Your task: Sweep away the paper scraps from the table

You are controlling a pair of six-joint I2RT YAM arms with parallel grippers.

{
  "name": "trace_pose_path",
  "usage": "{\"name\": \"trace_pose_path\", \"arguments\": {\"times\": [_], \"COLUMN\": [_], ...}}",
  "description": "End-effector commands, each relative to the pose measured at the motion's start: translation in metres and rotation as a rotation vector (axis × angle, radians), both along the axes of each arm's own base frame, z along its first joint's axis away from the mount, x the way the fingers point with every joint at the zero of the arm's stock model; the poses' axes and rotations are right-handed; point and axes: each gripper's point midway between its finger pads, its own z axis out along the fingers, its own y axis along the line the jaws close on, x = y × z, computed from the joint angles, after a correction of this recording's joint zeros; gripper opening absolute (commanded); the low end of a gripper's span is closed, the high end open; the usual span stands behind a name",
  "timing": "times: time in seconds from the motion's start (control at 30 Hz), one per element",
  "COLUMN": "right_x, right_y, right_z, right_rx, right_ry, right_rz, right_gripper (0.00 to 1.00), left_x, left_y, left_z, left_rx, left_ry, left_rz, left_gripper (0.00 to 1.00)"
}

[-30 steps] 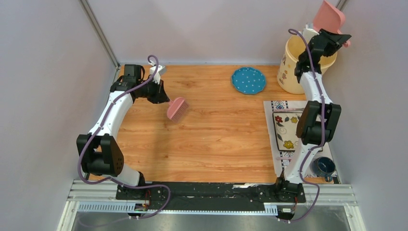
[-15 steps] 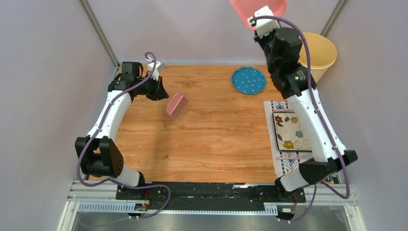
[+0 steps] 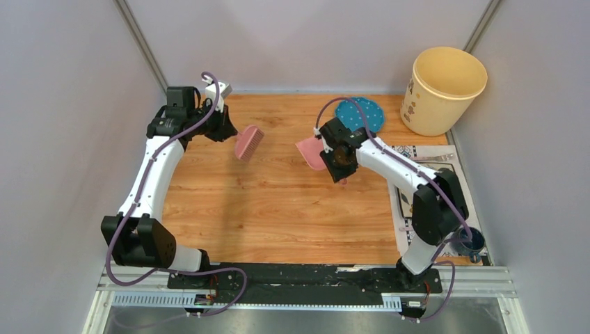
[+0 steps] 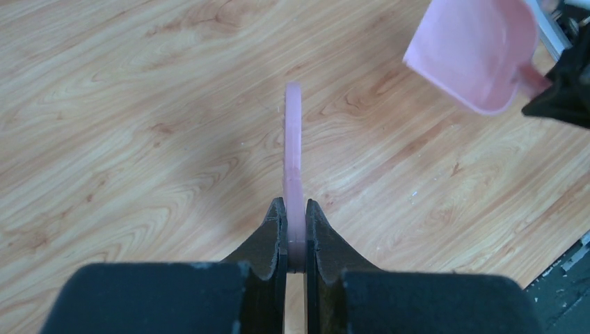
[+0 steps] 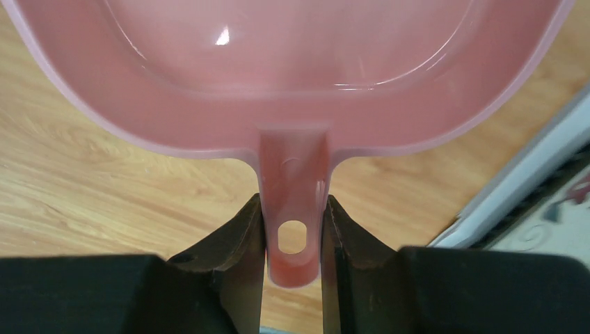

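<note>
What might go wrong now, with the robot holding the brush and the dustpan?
The dustpan hangs only by its thin handle between the right fingers, so it might twist or slip. The brush and dustpan face each other; they might bump. The right arm's elbow sits near the blue mug and might tip it.

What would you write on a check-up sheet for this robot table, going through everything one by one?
Surface: orange-brown wood-grain table.
Job's things: paper scraps, nothing seen.
Tools: pink brush far left; pink dustpan near the middle.
Clutter: blue dotted plate at the far edge; yellow bin in the far right corner; patterned placemat on the right; dark cup by the right arm's base.
Grippers: left gripper shut on the brush handle; right gripper shut on the dustpan handle.
Cables: purple cables run along both arms, no snag seen.
Surroundings: grey walls; metal rail at the near edge.
</note>
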Motion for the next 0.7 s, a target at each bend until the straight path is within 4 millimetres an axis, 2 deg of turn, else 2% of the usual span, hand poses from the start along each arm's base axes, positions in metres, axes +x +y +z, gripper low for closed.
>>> {"name": "trace_pose_path", "arguments": {"times": [0.0, 0.03, 0.13, 0.37, 0.43, 0.53, 0.57, 0.6, 0.63, 0.67], "right_x": [-0.023, -0.026, -0.026, -0.028, -0.025, -0.023, -0.024, -0.024, -0.022, -0.023], "right_y": [0.010, 0.009, 0.013, 0.021, 0.024, 0.028, 0.028, 0.028, 0.029, 0.027], "right_z": [-0.029, -0.041, -0.059, -0.094, -0.096, -0.095, -0.094, -0.088, -0.082, -0.079], "right_rx": [0.081, 0.064, 0.046, 0.040, 0.043, 0.051, 0.050, 0.059, 0.065, 0.059], "right_ry": [0.125, 0.151, 0.188, 0.268, 0.272, 0.279, 0.278, 0.270, 0.257, 0.254], "right_rz": [-0.092, -0.101, -0.103, -0.091, -0.089, -0.084, -0.083, -0.083, -0.078, -0.078], "right_gripper": [0.00, 0.00, 0.00, 0.01, 0.03, 0.13, 0.32, 0.67, 0.81, 0.88], "left_x": [0.001, 0.001, 0.000, -0.002, -0.001, 0.000, 0.000, 0.001, 0.000, 0.001], "left_y": [0.001, 0.002, 0.003, 0.002, 0.002, 0.000, -0.001, -0.001, -0.001, -0.001], "left_z": [0.023, 0.024, 0.025, 0.020, 0.018, 0.017, 0.018, 0.017, 0.018, 0.019], "left_rx": [-0.024, -0.022, -0.010, -0.010, -0.012, -0.019, -0.023, -0.022, -0.024, -0.027], "left_ry": [-0.052, -0.055, -0.062, -0.047, -0.043, -0.037, -0.037, -0.036, -0.037, -0.039], "left_rz": [0.023, 0.023, 0.020, 0.010, 0.010, 0.004, 0.001, 0.001, -0.001, -0.001], "left_gripper": [0.00, 0.00, 0.00, 0.00, 0.00, 0.00, 0.00, 0.00, 0.00, 0.00]}}
